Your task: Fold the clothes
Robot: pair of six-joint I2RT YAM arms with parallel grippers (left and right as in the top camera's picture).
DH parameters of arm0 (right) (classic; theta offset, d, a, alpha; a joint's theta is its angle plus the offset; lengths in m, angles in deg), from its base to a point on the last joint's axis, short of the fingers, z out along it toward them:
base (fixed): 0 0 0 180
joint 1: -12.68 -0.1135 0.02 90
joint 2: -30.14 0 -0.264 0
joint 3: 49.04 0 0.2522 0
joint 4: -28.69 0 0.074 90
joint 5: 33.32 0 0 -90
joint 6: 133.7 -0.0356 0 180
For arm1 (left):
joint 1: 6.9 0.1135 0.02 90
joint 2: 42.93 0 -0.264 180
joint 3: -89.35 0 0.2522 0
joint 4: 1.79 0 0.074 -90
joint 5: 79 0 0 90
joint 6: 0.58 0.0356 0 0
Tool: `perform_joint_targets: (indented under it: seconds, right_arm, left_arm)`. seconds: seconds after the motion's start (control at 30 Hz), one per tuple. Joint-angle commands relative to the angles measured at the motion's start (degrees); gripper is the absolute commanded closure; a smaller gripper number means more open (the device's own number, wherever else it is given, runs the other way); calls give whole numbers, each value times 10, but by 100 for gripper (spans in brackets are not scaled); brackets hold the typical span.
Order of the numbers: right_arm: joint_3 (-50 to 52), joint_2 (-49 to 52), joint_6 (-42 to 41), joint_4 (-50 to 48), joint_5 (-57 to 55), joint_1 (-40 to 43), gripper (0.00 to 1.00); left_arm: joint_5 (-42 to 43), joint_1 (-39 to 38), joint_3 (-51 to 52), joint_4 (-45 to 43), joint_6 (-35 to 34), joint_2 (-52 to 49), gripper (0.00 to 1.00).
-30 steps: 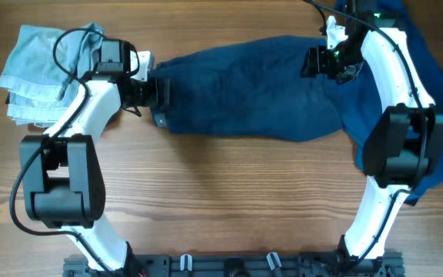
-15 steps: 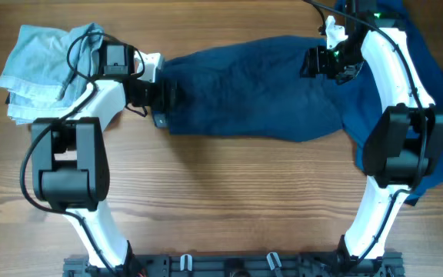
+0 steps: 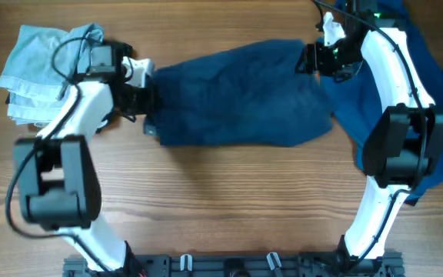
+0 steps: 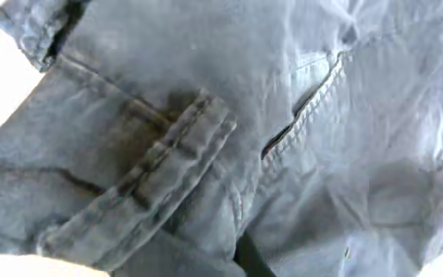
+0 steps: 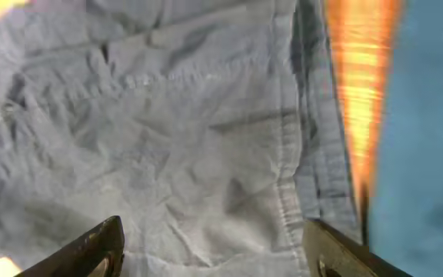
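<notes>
A pair of dark navy trousers [image 3: 237,96], part of the clothes, lies across the middle of the table. My left gripper [image 3: 150,101] is shut on its left end. In the left wrist view, cloth with a belt loop [image 4: 168,165] and a pocket slit [image 4: 306,108] fills the frame, and only a dark fingertip [image 4: 246,260] shows. At the far right corner of the trousers my right gripper [image 3: 308,60] stands open. Its fingers [image 5: 91,248] are spread wide over a stitched hem [image 5: 287,154]. A black piece is partly in view under the pale blue denim at the far left.
A second navy garment [image 3: 441,85] is heaped at the right, partly under the right arm. A folded pale blue denim piece [image 3: 29,69] lies at the far left corner. A black rail [image 3: 229,265] runs along the front edge. Bare wood [image 3: 229,200] lies in front of the trousers.
My left gripper has gone from open to shut on the trousers' left end and drawn it leftward; the whole garment has slid left. The right gripper has shifted slightly left.
</notes>
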Motion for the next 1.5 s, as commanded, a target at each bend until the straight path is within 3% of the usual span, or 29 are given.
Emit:
perform_joint_targets:
  seconds: [0.0,0.1,0.13,0.17,0.2,0.23,0.53,0.83,0.97,1.17,1.4,1.47]
  right_arm:
    - [-10,-6,10,-14,94,-16,28]
    - [-10,-5,10,-27,97,-52,36]
    - [-7,-2,10,-39,97,-66,50]
    - [-1,1,8,-55,97,-77,75]
    - [1,8,3,-63,98,-81,92]
    - [2,15,-7,-66,101,-83,95]
    - [3,108,10,-48,132,-85,96]
    - [70,153,-17,-101,97,-85,96]
    - [110,153,-23,-134,93,-85,96]
    - [162,153,-27,-173,93,-85,96]
    - [183,153,-37,-195,93,-85,96]
    - [183,153,-37,-195,96,-85,96]
  left_arm:
    - [-104,10,0,45,19,53,96]
    - [-144,40,-1,73,21,64,96]
    - [-144,54,-5,79,21,64,96]
    - [-144,68,-14,88,21,64,96]
    - [-144,81,-28,101,18,64,96]
    - [-143,89,-38,109,16,64,96]
    - [-125,98,-77,106,-18,64,96]
    - [26,78,-77,53,-31,64,96]
    - [33,-25,-77,-11,-32,64,96]
    - [28,-181,-77,-188,-119,64,96]
    - [-110,-348,-77,-285,-123,38,96]
    - [-109,-367,-77,-304,-123,15,96]
